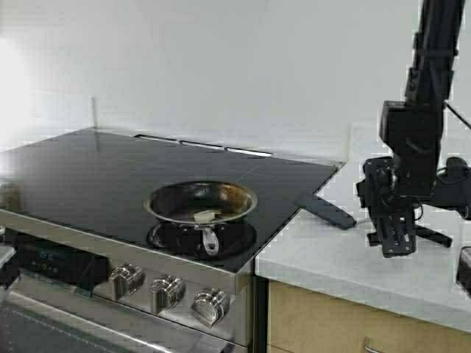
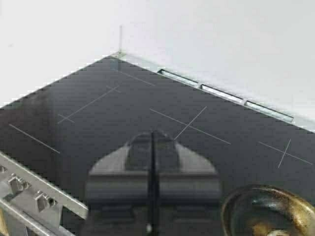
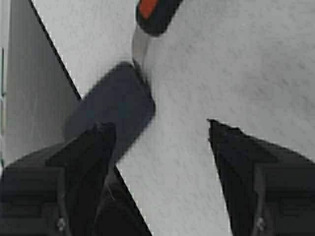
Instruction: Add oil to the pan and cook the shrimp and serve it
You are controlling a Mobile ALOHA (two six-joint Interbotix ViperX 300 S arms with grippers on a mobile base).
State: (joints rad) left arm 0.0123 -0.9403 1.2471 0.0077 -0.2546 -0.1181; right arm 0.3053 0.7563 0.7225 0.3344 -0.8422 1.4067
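High view: the pan (image 1: 201,203) sits on the black glass stovetop (image 1: 88,169), on the front burner near the right edge, its short handle pointing toward the knobs (image 1: 168,292). The shrimp (image 1: 205,215) lies inside the pan on the dark floor, near the front wall by the handle root. A black spatula (image 1: 326,211) lies flat across the seam between stovetop and white counter (image 1: 331,257), blade end at the stove edge. The right gripper (image 1: 391,237) hangs above the counter over the middle of the spatula, pointing down, not touching it as far as this view shows. No oil jug visible here. The left arm is out of this view.

Left wrist view: the left gripper (image 2: 153,162) hovers over the bare stovetop, fingers pressed together with only a thin seam between them, holding nothing. The pan rim shows at one corner, browned inside, near but apart from the gripper.

Right wrist view: right gripper fingers (image 3: 88,147) spread wide, nothing between them, white counter below. One finger sits over the spatula's dark blade; contact cannot be told. The spatula handle, with its orange part, leads away beyond.
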